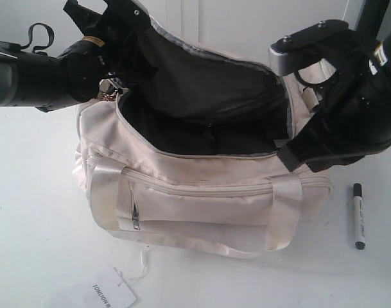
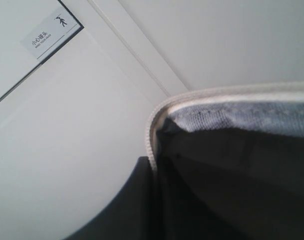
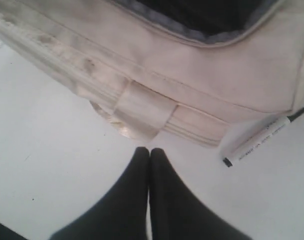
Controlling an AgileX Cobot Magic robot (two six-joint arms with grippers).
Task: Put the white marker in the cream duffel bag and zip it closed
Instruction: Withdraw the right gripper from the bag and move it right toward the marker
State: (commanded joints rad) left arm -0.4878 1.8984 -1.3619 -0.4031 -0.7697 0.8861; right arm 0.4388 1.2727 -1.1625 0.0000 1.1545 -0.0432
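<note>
The cream duffel bag (image 1: 201,192) lies on the white table with its top zipper open and the black lining showing. My left gripper (image 1: 139,13) is shut on the back edge of the opening and holds that flap up; the zipper teeth (image 2: 152,145) run in against its finger (image 2: 127,205). The white marker (image 1: 358,216) lies flat on the table to the right of the bag, black cap at its far end. My right gripper (image 1: 285,155) hangs at the bag's right end, shut and empty (image 3: 150,150), with the marker (image 3: 264,135) a little to one side.
A paper tag (image 1: 108,295) on a string lies on the table in front of the bag. The bag's straps (image 1: 105,199) hang down its front. A small wall sign (image 2: 47,35) shows behind the left arm.
</note>
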